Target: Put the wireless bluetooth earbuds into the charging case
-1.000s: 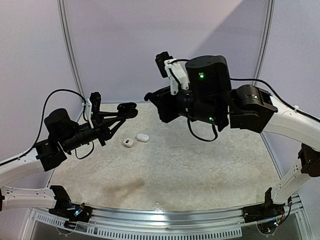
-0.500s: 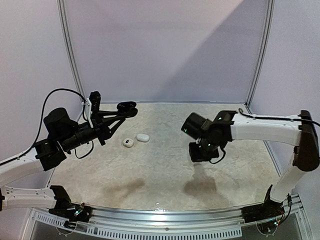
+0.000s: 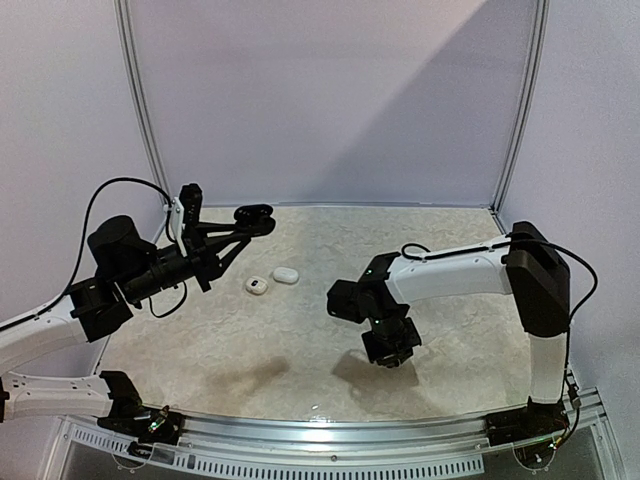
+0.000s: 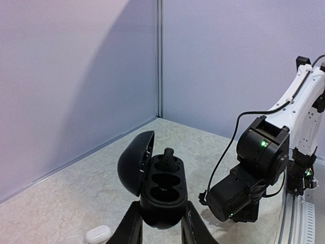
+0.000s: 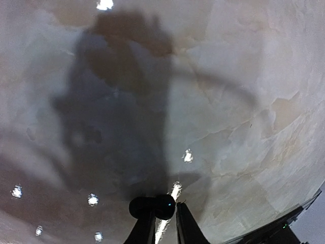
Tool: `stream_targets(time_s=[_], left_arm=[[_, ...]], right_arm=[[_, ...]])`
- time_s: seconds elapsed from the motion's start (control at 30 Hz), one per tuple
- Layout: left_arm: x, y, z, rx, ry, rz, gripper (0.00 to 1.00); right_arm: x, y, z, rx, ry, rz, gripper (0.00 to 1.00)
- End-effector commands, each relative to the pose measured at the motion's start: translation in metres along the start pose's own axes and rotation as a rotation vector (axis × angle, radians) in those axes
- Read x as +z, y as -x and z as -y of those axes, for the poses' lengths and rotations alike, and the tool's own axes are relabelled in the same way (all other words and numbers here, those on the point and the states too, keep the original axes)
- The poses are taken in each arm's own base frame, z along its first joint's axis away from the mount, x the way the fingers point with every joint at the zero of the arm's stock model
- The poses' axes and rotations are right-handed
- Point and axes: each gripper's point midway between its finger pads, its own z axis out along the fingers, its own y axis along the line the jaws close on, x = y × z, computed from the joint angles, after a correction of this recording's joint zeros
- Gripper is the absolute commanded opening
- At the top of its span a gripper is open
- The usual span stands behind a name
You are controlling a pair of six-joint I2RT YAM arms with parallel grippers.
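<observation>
pale marbled table (image 3: 300,340), lilac walls (image 3: 330,100), metal corner posts.
l fingers (image 4: 131,227) clamp open black case (image 4: 161,190), long axis away frm cam, lid swung left; r fingers (image 5: 187,230) opening over black earbud (image 5: 152,206) on table.

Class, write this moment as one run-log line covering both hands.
left hand: shut on open black case, seated earbud inside | right hand: opening over black earbud on table

The desk (image 3: 300,345) is cream with a crinkled marble pattern, the walls (image 3: 330,100) lilac. The black left hand (image 4: 161,216) holds a glossy black case (image 4: 162,192) with a black earbud (image 4: 166,156) inside. At its 5 o'clock lie a white case (image 3: 286,274) and a white-and-grey case (image 3: 257,286). The right hand (image 5: 165,213) is opening over a round earbud (image 5: 151,206), also black.
</observation>
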Motion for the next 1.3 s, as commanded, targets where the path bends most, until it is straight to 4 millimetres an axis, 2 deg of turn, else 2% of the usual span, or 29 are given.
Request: stream_targets(time_s=[0.0,0.17,0.33,0.5,0.67,0.77,0.83,1.1,1.17,1.27], left_arm=[[-0.001,0.008,-0.001,0.018,0.005,0.011,0.0],[-0.002,0.008,0.0,0.021,0.004,0.013,0.0],[-0.002,0.008,-0.001,0.023,0.006,0.012,0.0],[-0.003,0.007,-0.002,0.022,0.01,0.01,0.0],[-0.003,0.007,-0.002,0.022,0.011,0.009,0.0],[-0.002,0.006,-0.002,0.022,0.012,0.004,0.0],[-0.002,0.006,-0.002,0.02,0.012,0.003,0.0],[-0.001,0.007,-0.001,0.02,0.003,0.003,0.0],[-0.001,0.008,0.0,0.023,0.0,0.004,0.0],[-0.001,0.007,0.0,0.023,-0.004,0.001,0.0]], right_arm=[[0.004,-0.014,-0.022,-0.03,0.059,-0.077,0.22],[-0.005,-0.028,-0.04,-0.064,0.166,-0.15,0.35],[-0.002,-0.038,-0.038,-0.09,0.191,-0.18,0.37],[0.001,-0.034,-0.042,-0.069,0.245,-0.013,0.35],[0.022,-0.062,-0.039,-0.089,0.199,0.017,0.39],[0.034,-0.086,-0.042,-0.111,0.213,-0.042,0.42],[0.034,-0.093,-0.04,-0.117,0.199,-0.065,0.42],[-0.002,-0.101,-0.053,-0.24,0.28,-0.128,0.47],[-0.013,-0.105,-0.05,-0.284,0.288,-0.155,0.47],[-0.04,-0.099,-0.044,-0.346,0.337,-0.155,0.47]])
